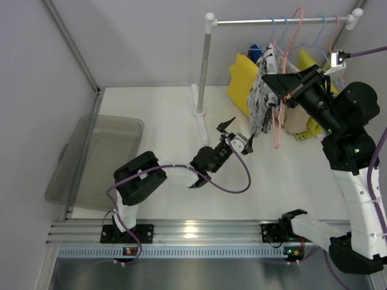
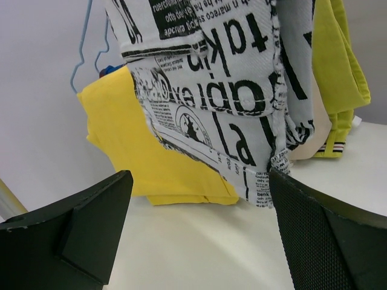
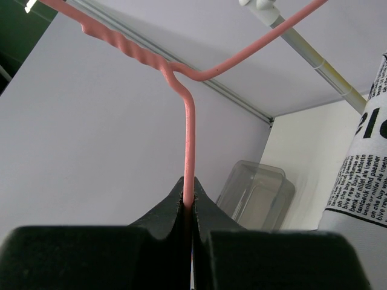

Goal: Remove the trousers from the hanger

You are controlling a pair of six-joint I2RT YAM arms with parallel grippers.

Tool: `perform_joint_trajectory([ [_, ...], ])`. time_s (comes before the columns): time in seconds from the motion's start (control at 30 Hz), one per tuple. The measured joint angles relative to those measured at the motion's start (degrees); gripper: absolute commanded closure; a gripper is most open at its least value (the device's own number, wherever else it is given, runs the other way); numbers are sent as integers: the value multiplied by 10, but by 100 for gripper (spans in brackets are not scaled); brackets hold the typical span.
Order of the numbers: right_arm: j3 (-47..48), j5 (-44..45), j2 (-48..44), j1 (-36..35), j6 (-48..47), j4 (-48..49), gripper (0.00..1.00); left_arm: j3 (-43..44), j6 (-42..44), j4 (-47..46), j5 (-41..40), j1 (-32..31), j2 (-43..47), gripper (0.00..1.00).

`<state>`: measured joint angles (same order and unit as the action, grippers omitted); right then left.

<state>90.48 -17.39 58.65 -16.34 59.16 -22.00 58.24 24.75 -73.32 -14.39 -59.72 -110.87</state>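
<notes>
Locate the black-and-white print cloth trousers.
Top view, upper right: the print trousers hang below the metal rail, bright yellow trousers on their left, right gripper on their right.

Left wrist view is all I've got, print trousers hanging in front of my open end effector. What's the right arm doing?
Observer: The right end effector is shut on the pink hanger, beside the black-and-white print trousers.
Operator: Where could the trousers go?
Observer: A clear plastic bin sits at the table's left edge.
Operator: What does it all hang from?
Observer: A metal rail on white posts, at the far right.
</notes>
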Motion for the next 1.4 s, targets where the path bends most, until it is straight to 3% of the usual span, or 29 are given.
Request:
perform_joint_trajectory([
  [0.47,0,14,-3,0,0,0,100,-46,-10,4,-12,-31,0,1],
  [0.73,-1,17,-14,0,0,-4,100,52,-11,14,-76,-11,-39,1],
  [1.4,-17,17,-24,-1,14,-3,100,162,14,14,-90,-8,-116,1],
])
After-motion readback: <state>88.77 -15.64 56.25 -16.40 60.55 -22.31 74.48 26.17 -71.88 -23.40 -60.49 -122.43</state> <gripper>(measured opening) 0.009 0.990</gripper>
